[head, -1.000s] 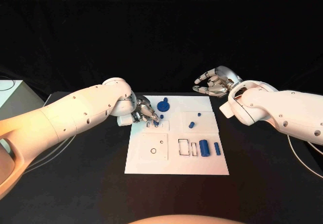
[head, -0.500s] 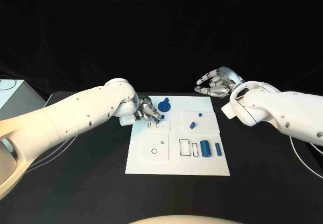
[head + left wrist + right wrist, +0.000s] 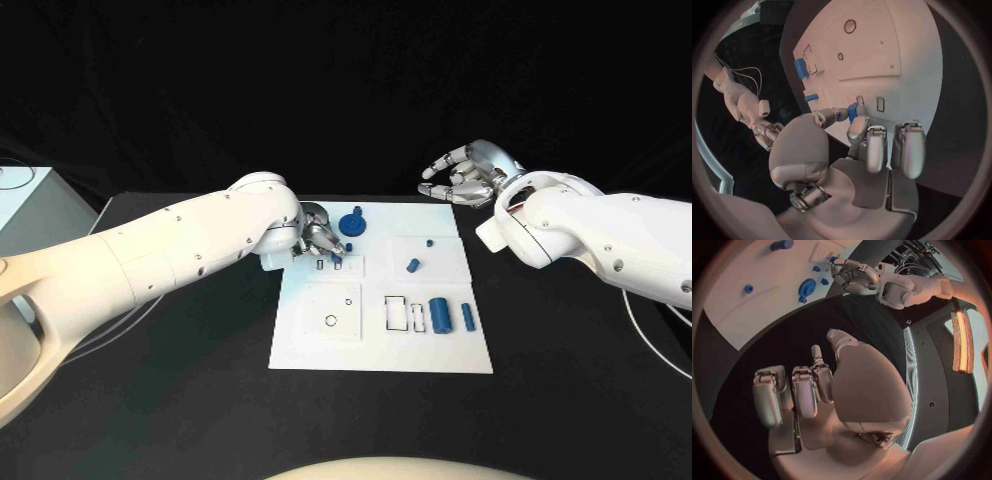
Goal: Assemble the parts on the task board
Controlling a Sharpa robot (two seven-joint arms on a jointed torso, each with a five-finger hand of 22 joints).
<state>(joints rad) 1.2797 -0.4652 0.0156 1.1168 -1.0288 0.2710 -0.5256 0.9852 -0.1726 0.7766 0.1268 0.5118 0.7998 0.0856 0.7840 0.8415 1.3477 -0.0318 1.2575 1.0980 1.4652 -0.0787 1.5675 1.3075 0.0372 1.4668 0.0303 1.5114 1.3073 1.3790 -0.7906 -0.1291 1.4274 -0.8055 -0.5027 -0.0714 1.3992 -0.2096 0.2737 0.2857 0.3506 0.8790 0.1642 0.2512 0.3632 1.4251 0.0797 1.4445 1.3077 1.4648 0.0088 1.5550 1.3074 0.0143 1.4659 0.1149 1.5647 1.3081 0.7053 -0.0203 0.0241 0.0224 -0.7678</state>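
Note:
The white task board lies mid-table. My left hand hovers at its far left part and pinches a small blue peg between thumb and a finger, right over a small slot. A round blue gear-like part sits just beyond that hand. Further right lie a tiny blue peg, a short blue piece, a blue cylinder and a slim blue bar. My right hand hangs above the table past the board's far right corner, fingers apart and holding nothing.
A pale box stands at the table's left edge with thin cables near it. The board's near left plate has two small holes. Black table surrounds the board on all sides.
My left hand has sunk slightly over the board, still holding the small blue peg. The right hand has barely moved.

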